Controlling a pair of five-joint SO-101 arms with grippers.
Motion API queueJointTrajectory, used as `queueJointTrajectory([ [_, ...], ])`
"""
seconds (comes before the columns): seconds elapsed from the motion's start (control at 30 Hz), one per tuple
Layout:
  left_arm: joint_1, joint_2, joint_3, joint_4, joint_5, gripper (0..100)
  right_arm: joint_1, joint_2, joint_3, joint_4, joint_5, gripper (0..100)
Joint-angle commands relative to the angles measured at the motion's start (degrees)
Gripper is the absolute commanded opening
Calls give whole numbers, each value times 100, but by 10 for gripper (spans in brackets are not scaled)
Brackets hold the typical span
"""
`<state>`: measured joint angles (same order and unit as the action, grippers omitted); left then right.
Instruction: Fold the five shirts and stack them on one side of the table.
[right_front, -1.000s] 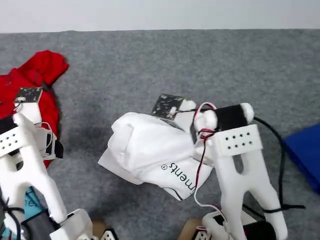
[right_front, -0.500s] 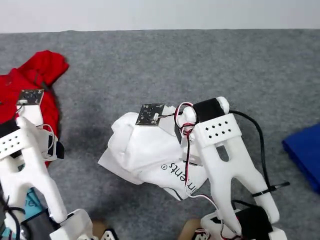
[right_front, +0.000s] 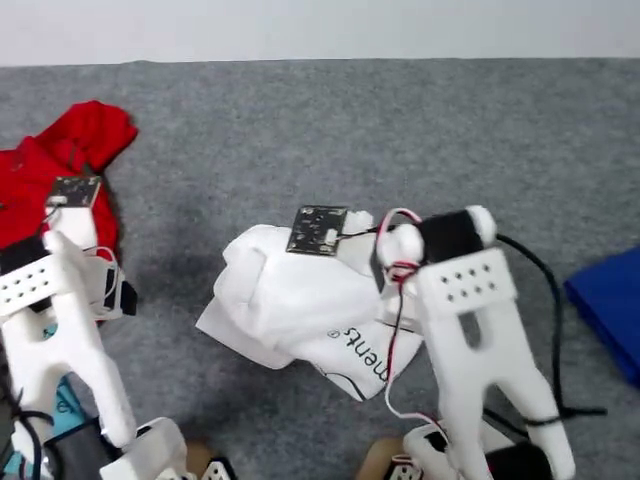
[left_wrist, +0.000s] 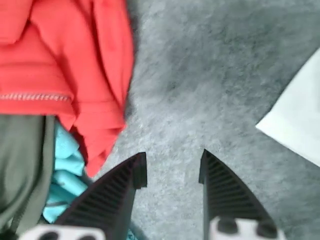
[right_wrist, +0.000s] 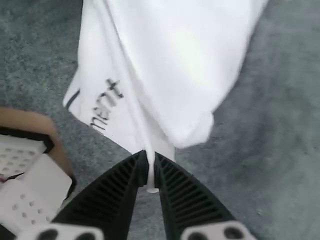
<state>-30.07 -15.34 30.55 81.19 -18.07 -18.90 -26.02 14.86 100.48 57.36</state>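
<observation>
High view: white shirt (right_front: 300, 300) sits mid-table (right_front: 420, 130), bunched up, not a clean fold. My right arm (right_front: 470, 300) is over its near-right edge. Red shirt (right_front: 60, 170) lies at the left edge beside my left arm (right_front: 55, 310); blue shirt (right_front: 610, 300) is at the right edge, well apart. Risk: nothing pins the far side, so a pull likely drags the whole bundle instead of folding it. The loose wire on the right arm hangs close to the cloth and could snag.

Left wrist view: left claw (left_wrist: 172, 162) is open and empty, above bare table between the red hem and a white corner. Teal garment (left_wrist: 67, 170) and olive garment (left_wrist: 20, 165) lie partly under the red one. Risk: closing here grabs nothing. Drifting toward the red hem could hook it and disturb that pile.

Right wrist view: right claw (right_wrist: 148, 159) is closed on a thin fold at the white shirt's edge, held only at the tips. Risk: a grip that shallow may slip on a lift. I can't tell how many layers are in it. If it's one, the shirt opens up rather than folding over.
</observation>
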Motion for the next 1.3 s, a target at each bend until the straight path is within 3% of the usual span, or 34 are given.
queueJointTrajectory([
  [0.0,325,-211,-532,114,62,181,321,-549,-70,207,193,11],
  [0.17,1116,-185,-1130,-18,62,181,699,-743,-70,207,316,11],
  [0.53,3121,352,-1288,-352,70,187,690,-743,-35,198,281,11],
  [0.77,3174,1767,-1886,-308,255,265,690,-787,-26,198,35,11],
  [1.03,3200,2866,-2712,-316,290,271,716,-787,-26,198,0,11],
  [1.13,3182,3086,-2756,-308,299,262,716,-778,-26,198,9,11],
  [1.27,3191,3182,-2756,-158,290,175,716,-743,-26,198,18,11],
])
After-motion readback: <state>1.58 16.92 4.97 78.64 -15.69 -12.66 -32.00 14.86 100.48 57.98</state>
